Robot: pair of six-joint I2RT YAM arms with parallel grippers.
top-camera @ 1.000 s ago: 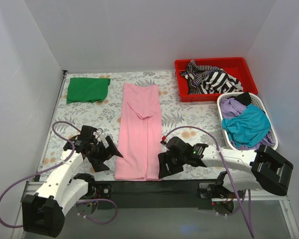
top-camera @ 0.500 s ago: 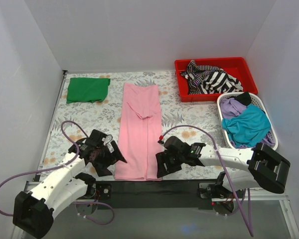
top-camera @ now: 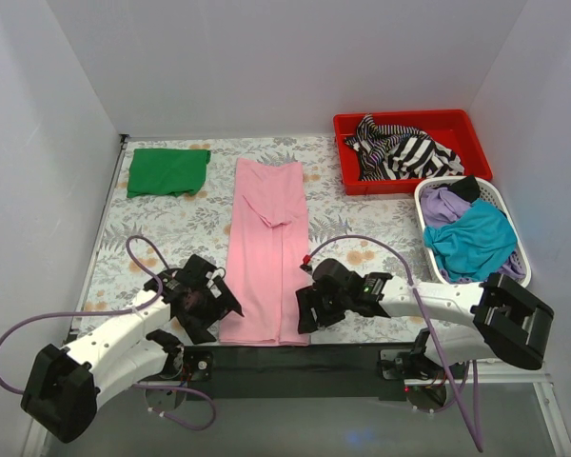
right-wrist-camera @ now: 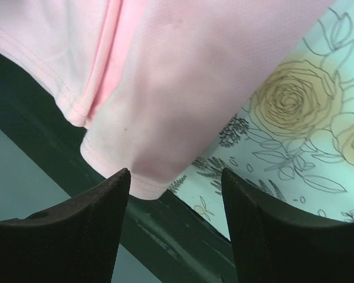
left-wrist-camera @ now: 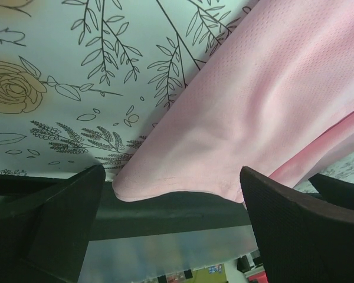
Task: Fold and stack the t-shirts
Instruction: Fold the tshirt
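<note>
We count five t-shirts. One pink t-shirt (top-camera: 265,252) lies folded in a long strip mid-worktop (top-camera: 171,228), and one green t-shirt (top-camera: 167,171) lies folded at the far left. One striped t-shirt (top-camera: 400,150) is in the red bin (top-camera: 409,115); one teal t-shirt (top-camera: 474,238) and one purple t-shirt (top-camera: 443,203) are in the white basket (top-camera: 420,211). Two arms lie low, angled inward. The left fingers (left-wrist-camera: 53,218) are spread about the pink hem's left corner, and the right fingers (right-wrist-camera: 76,230) are spread at its right corner. The hem overlaps the dark strip (top-camera: 295,367) at the near edge, with bare worktop on both sides.
</note>
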